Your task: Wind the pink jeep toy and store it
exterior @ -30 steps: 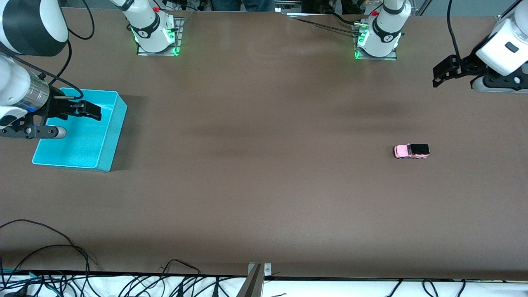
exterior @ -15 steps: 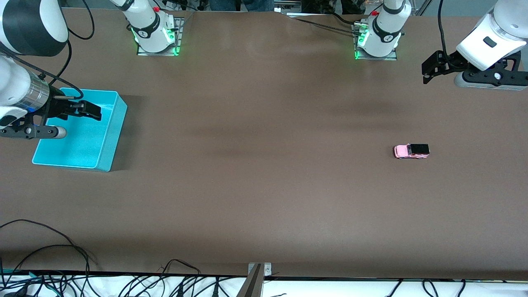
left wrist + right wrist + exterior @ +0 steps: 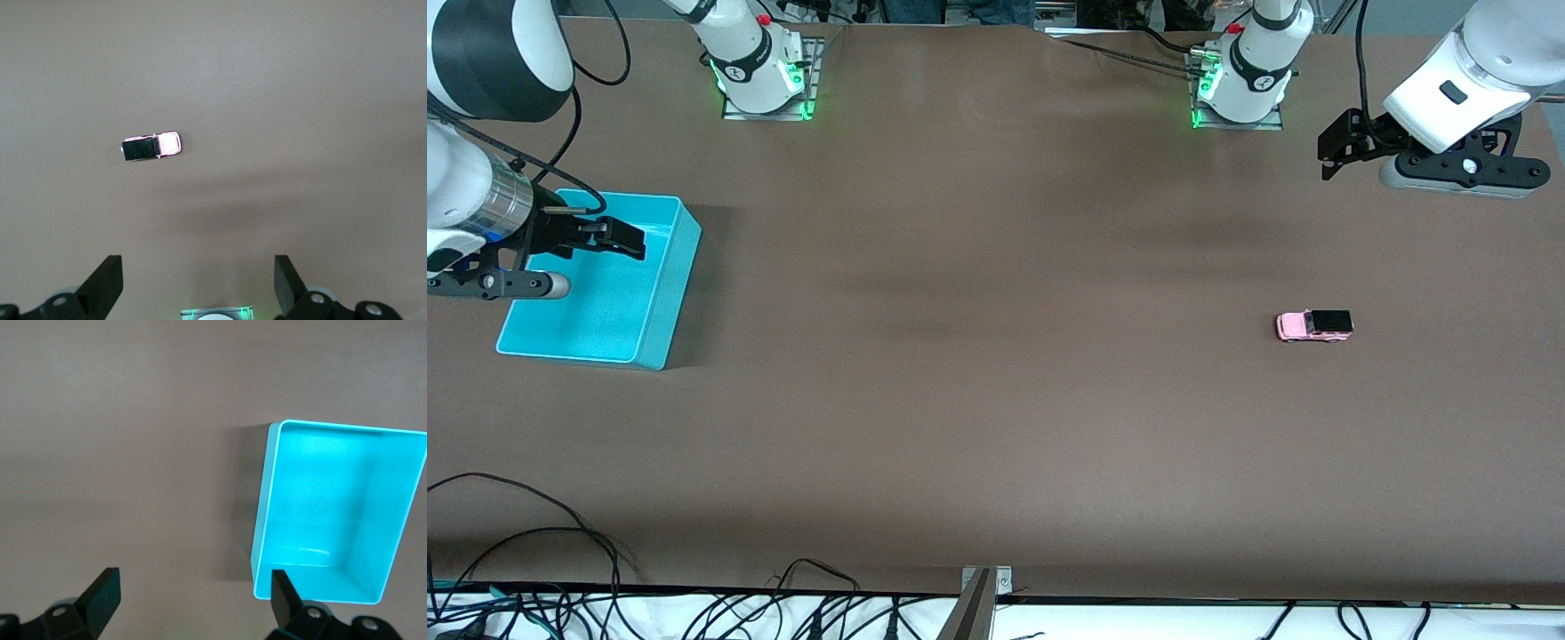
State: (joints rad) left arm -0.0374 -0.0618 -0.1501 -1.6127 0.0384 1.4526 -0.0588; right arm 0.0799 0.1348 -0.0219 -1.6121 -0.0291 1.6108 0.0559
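The pink jeep toy (image 3: 1314,325) stands on its wheels on the brown table toward the left arm's end, pink body with a black roof; it also shows in the left wrist view as the jeep (image 3: 152,147). My left gripper (image 3: 1338,147) hangs open and empty over bare table beside the left arm's base, well apart from the jeep; in its own view the left gripper (image 3: 198,280) holds nothing. My right gripper (image 3: 624,240) waits open and empty over the turquoise bin (image 3: 665,293), and the right gripper (image 3: 193,593) shows one finger at the bin's (image 3: 263,500) corner.
The turquoise bin is empty and sits at the right arm's end of the table. Both arm bases (image 3: 763,80) (image 3: 1240,84) stand along the edge farthest from the front camera. Loose cables (image 3: 560,604) lie off the table's edge nearest the front camera.
The left arm has swung its open gripper toward its own base and the middle of the table. The jeep, the bin and the right arm have not moved.
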